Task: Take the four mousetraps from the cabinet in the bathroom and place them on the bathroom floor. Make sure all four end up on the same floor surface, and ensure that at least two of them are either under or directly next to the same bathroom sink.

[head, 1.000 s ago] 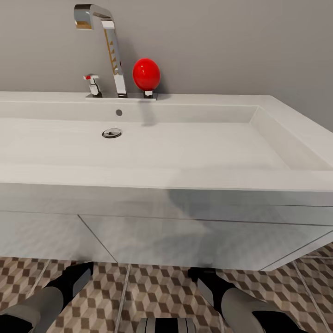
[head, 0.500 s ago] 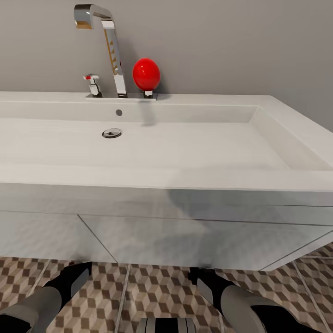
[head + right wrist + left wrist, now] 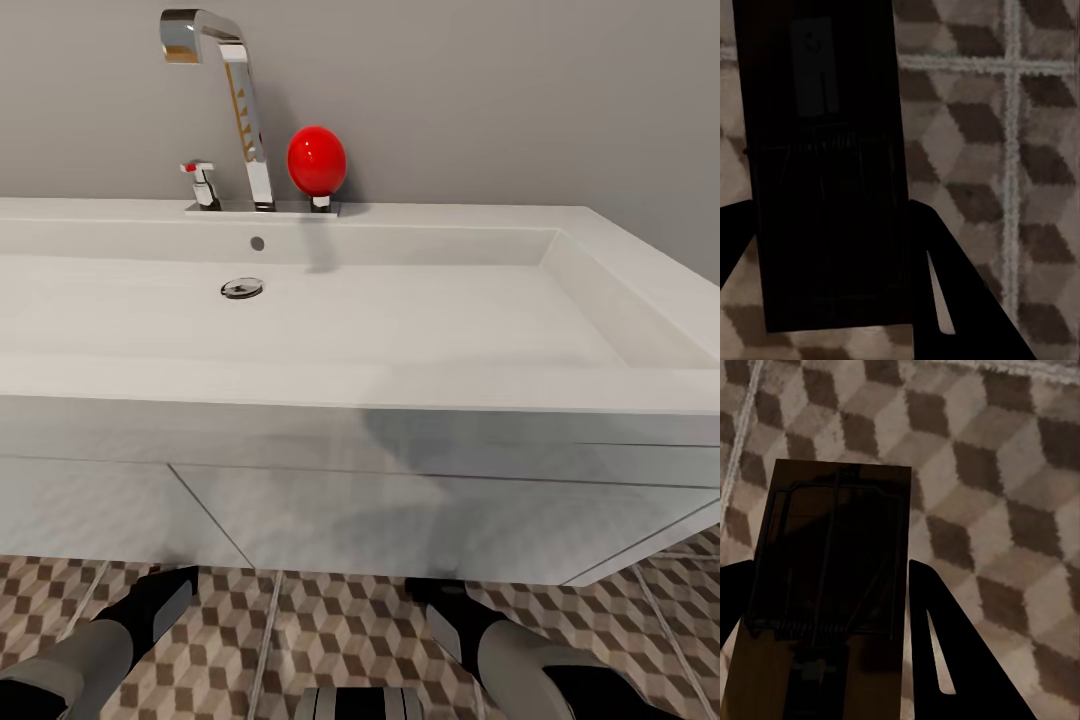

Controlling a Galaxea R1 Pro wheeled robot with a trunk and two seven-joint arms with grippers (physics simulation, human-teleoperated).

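Observation:
In the left wrist view, a tan mousetrap [image 3: 832,532] with dark wire parts sits between the fingers of my left gripper [image 3: 825,566], just above the cube-patterned bathroom floor [image 3: 1005,510]. The jaws press against both its long edges. My right gripper [image 3: 825,206] holds a second mousetrap [image 3: 825,150] the same way, deep in shadow over the floor tiles [image 3: 967,150]. In the head view both arms reach beneath the white vanity [image 3: 400,500] under the bathroom sink [image 3: 330,320], and the vanity hides the fingers. The cabinet is out of view.
A chrome faucet [image 3: 245,110] and a red ball-shaped object [image 3: 317,160] stand on the sink's back ledge against a grey wall. Patterned floor [image 3: 340,630] shows between my forearms. The vanity front hangs low over my wrists.
Both forearms have shifted only slightly in the head view. The sink and the view itself have not moved.

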